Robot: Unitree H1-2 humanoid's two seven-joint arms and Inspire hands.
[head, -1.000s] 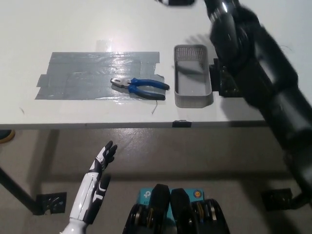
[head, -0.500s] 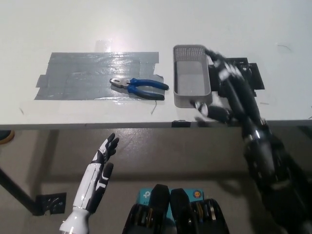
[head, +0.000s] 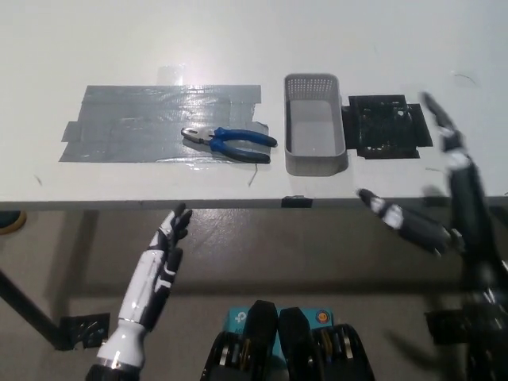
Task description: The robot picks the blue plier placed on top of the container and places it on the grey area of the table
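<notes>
Blue-handled pliers with silver jaws are seen on a shiny grey taped patch of the white table, beside a pale grey perforated container and a black mat.

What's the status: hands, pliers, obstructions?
Left hand open, below table edge. Right hand open, empty. Blue pliers flat on grey tape area, beside container. Nothing obstructing.
</notes>
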